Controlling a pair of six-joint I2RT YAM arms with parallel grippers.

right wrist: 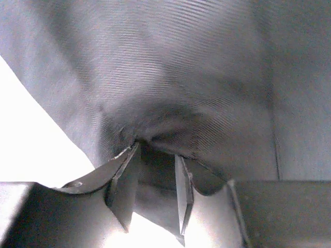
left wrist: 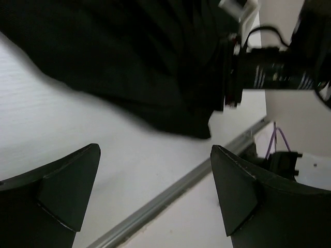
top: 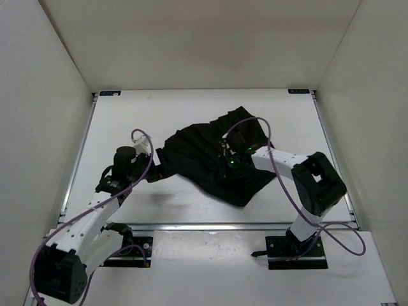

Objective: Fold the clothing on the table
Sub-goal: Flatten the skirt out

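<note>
The black clothing (top: 197,153) lies crumpled in the middle of the white table (top: 127,115), one part reaching toward the back right. My right gripper (top: 228,168) is down on its near-right part. In the right wrist view the jaws (right wrist: 155,155) are closed on a bunched fold of the ribbed fabric (right wrist: 196,77). My left gripper (top: 157,168) sits at the garment's left edge. In the left wrist view it (left wrist: 155,181) stands wide open over bare table (left wrist: 62,119) with nothing between its fingers, and the clothing (left wrist: 129,62) lies just beyond the tips.
The table's near metal edge rail (top: 191,224) runs close below the left gripper, seen as a grey rail (left wrist: 181,186) in the left wrist view. The right arm's wrist (left wrist: 274,72) reaches over the cloth. White walls enclose the table on three sides.
</note>
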